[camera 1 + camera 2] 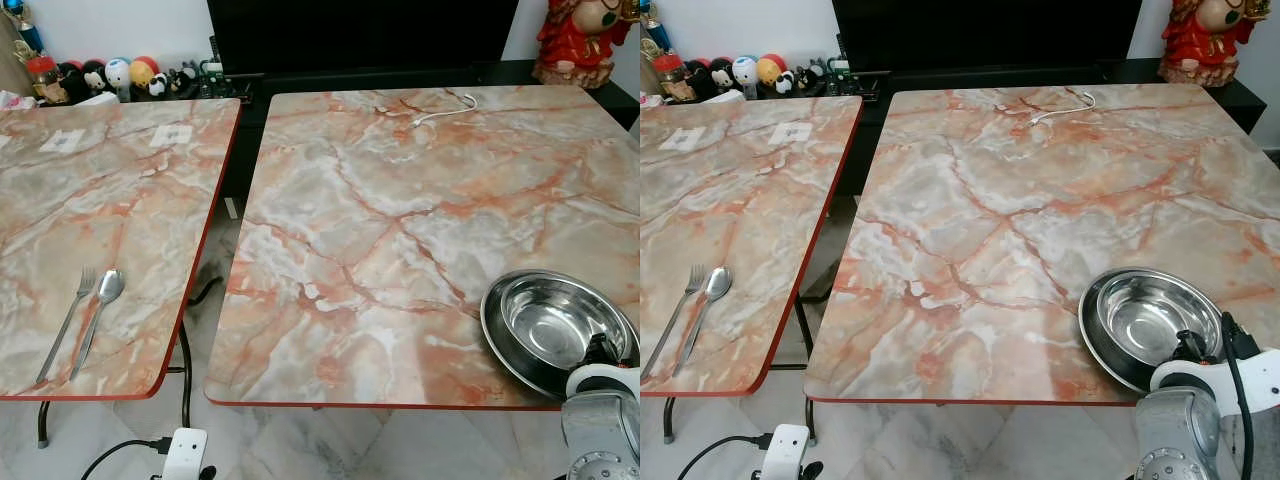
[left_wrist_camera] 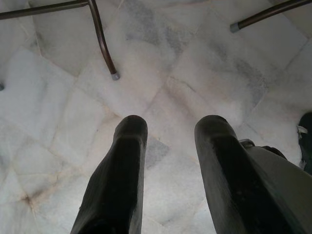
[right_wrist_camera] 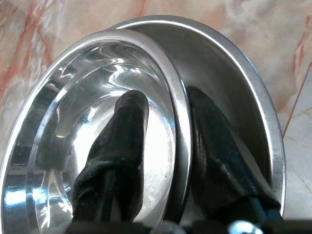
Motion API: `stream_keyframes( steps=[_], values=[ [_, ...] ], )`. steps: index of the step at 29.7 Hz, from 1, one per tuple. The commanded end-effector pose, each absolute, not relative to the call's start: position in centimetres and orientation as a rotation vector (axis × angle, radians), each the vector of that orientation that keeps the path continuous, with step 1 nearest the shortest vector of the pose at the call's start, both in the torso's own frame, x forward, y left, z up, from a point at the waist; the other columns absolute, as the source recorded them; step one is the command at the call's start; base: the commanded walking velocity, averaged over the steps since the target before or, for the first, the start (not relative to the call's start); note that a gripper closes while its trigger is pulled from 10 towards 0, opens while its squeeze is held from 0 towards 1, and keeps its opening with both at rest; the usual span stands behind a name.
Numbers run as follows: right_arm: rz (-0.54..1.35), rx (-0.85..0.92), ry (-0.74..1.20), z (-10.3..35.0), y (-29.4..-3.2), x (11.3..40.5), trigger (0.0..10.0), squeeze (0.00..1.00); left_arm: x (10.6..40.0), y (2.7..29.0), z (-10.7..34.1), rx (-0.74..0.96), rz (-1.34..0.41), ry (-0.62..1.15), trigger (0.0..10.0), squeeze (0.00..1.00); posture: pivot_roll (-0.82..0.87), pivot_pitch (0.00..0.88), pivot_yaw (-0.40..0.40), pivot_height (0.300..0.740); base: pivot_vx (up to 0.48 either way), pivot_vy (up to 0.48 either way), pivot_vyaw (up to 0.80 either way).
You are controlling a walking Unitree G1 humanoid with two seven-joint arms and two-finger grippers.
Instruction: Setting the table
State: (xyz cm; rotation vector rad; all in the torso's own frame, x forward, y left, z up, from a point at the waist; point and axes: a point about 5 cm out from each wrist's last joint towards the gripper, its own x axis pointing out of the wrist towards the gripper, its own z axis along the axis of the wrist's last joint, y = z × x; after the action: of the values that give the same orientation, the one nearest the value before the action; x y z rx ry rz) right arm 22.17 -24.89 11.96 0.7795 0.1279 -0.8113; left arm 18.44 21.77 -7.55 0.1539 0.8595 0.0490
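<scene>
A shiny steel bowl [image 1: 555, 320] sits inside a wider steel plate [image 1: 492, 330] at the near right corner of the right marble table [image 1: 400, 230]. My right gripper [image 3: 168, 105] is open around the bowl's rim [image 3: 178, 97]: one finger is inside the bowl, the other between bowl and plate [image 3: 234, 63]. A fork [image 1: 68, 320] and a spoon [image 1: 100, 300] lie side by side near the front edge of the left marble table [image 1: 110, 200]. My left gripper [image 2: 170, 126] hangs open over the tiled floor with nothing between its fingers.
A narrow gap separates the two tables. A white cable [image 1: 445, 110] lies at the far side of the right table. Small toys [image 1: 120, 75] and a red figurine [image 1: 580, 40] stand behind. A white part of my left gripper hangs over the floor below the gap.
</scene>
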Motion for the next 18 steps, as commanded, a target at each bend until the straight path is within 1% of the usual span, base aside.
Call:
stream_keyframes(
  steps=[1, 8, 9, 10, 12, 13, 14, 15, 16, 18],
  values=[
    [-0.826, 0.806, 0.144, 11.70, -23.93, 21.76, 10.0, 0.00, 17.82, 22.12, -7.84, 0.179, 0.044, 0.895, 10.0, 0.00, -0.17, 0.065, 0.059, 0.740, 0.000, 0.000, 0.00],
    [-0.825, 0.809, 0.124, 11.92, -23.82, 21.45, 10.0, 0.00, 17.92, 22.00, -7.83, 0.178, 0.039, 0.896, 10.0, 0.00, -0.18, 0.062, 0.059, 0.740, 0.000, 0.000, 0.00],
    [-0.817, 0.801, 0.123, 12.02, -23.77, 21.54, 10.0, 0.60, 17.99, 21.98, -7.80, 0.177, 0.039, 0.894, 10.0, 0.00, -0.18, 0.062, 0.059, 0.740, 0.000, 0.000, 0.00],
    [-0.816, 0.803, 0.117, 12.10, -23.79, 21.61, 10.0, 0.80, 18.04, 21.94, -7.78, 0.176, 0.039, 0.892, 10.0, 0.00, -0.18, 0.061, 0.057, 0.740, 0.000, 0.000, 0.00],
    [-0.816, 0.803, 0.113, 12.18, -23.81, 21.69, 10.0, 0.80, 18.13, 21.89, -7.75, 0.176, 0.038, 0.890, 10.0, 0.00, -0.18, 0.059, 0.056, 0.740, 0.000, 0.000, 0.00],
    [-0.814, 0.797, 0.113, 12.25, -23.82, 21.72, 10.0, 0.61, 18.18, 21.88, -7.73, 0.175, 0.039, 0.889, 10.0, 0.00, -0.18, 0.059, 0.056, 0.740, 0.000, 0.000, 0.00],
    [-0.810, 0.787, 0.107, 12.38, -23.83, 21.76, 10.0, 0.15, 18.21, 21.87, -7.72, 0.175, 0.039, 0.888, 10.0, 0.00, -0.18, 0.060, 0.057, 0.740, 0.000, 0.000, 0.00],
    [-0.808, 0.781, 0.103, 12.48, -23.84, 21.78, 10.0, 0.15, 18.22, 21.87, -7.71, 0.175, 0.040, 0.888, 10.0, 0.00, -0.18, 0.060, 0.057, 0.740, 0.000, 0.000, 0.00],
    [-0.808, 0.775, 0.100, 12.56, -23.83, 21.76, 10.0, 0.00, 18.23, 21.87, -7.71, 0.175, 0.040, 0.888, 10.0, 0.00, -0.18, 0.061, 0.057, 0.740, 0.000, 0.000, 0.00],
    [-0.813, 0.772, 0.095, 12.66, -23.85, 21.68, 10.0, 0.00, 18.23, 21.87, -7.71, 0.174, 0.040, 0.888, 10.0, 0.00, -0.18, 0.061, 0.057, 0.740, 0.000, 0.000, 0.00]
  ],
)
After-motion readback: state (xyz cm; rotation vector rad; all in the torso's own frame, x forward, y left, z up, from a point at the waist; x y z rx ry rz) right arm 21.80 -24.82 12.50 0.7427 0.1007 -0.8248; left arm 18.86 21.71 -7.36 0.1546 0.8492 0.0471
